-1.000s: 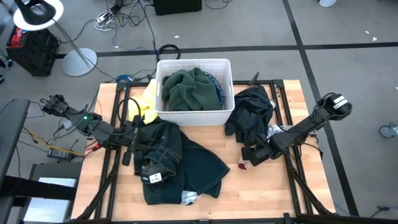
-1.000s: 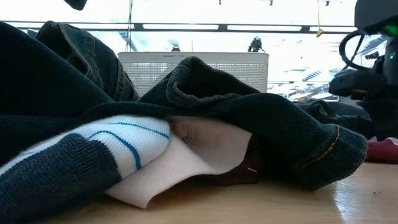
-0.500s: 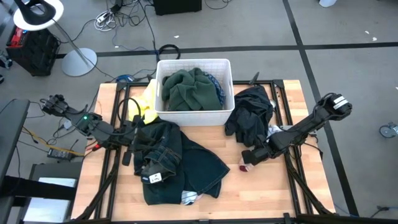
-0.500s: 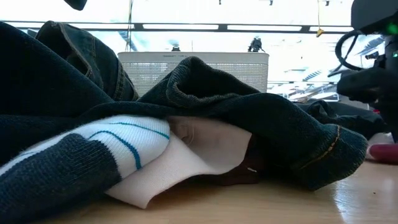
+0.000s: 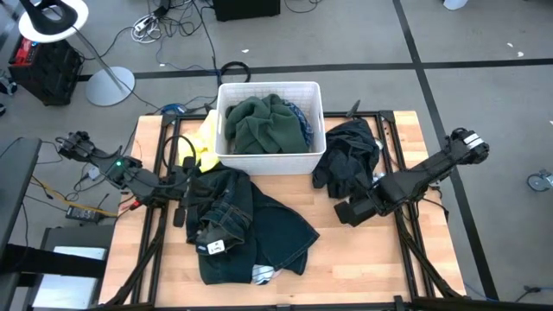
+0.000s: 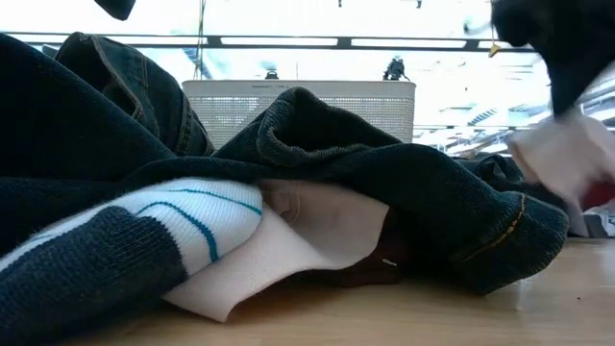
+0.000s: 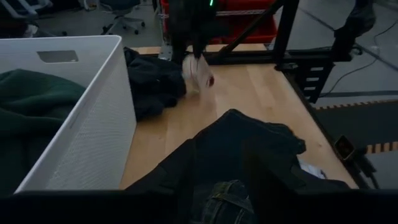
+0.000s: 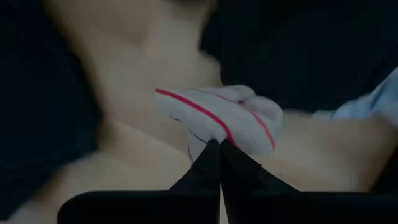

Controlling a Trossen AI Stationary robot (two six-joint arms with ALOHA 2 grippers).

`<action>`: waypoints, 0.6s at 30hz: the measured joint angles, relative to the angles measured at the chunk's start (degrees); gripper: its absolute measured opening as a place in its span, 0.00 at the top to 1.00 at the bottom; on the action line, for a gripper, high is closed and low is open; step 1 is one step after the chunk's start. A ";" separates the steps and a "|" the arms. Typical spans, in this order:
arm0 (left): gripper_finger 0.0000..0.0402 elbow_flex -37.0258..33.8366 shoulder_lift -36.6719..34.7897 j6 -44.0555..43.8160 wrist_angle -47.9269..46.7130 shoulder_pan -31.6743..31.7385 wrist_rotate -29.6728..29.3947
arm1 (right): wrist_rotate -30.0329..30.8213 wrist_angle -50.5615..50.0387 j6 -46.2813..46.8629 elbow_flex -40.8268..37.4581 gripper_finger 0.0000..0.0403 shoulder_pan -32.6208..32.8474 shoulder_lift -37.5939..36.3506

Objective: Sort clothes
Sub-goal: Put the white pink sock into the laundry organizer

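Observation:
My right gripper (image 5: 346,213) is shut on a white sock with red stripes (image 8: 230,118), held above the table's right half in front of a black garment (image 5: 350,160). The sock hangs below that gripper in the left wrist view (image 7: 199,71). My left gripper (image 5: 192,192) stands open at the far end of a heap of dark jeans (image 5: 246,225); nothing lies between its fingers. A white bin (image 5: 270,154) holds a dark green garment (image 5: 263,121). A yellow garment (image 5: 206,138) lies against the bin's left wall. My right gripper pinches a bunched edge of the sock (image 8: 214,138) between its two shut fingers. The sock hangs below the fingers, lifted clear of the table. My left gripper is at the jeans, but I cannot tell whether its fingers touch the denim.
A white sock with teal stripes (image 6: 192,216) sticks out from under the jeans at the table's near edge. A blue plaid piece (image 5: 298,117) shows at the bin's right side. Bare wood (image 5: 363,259) lies at the near right.
My right gripper has shut on the red-striped sock and gone up with it. The sock, which lay on the table, now hangs clear below the fingers.

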 joint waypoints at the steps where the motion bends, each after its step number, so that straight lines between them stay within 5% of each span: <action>1: 0.67 0.00 0.00 0.02 -0.15 0.00 -0.31 | 1.92 -2.26 -0.61 2.81 1.00 -0.12 0.00; 8: 0.67 0.00 0.00 0.00 -0.36 0.00 -1.53 | 14.57 -13.40 -8.15 20.63 1.00 -2.31 -0.11; 13: 0.67 0.00 0.00 0.02 -1.09 0.00 -1.57 | 22.07 -12.89 -19.87 29.80 1.00 -6.34 -0.11; 18: 0.67 0.00 0.00 0.02 -1.53 0.00 -2.40 | 23.23 -7.31 -34.53 35.55 1.00 -14.10 -0.12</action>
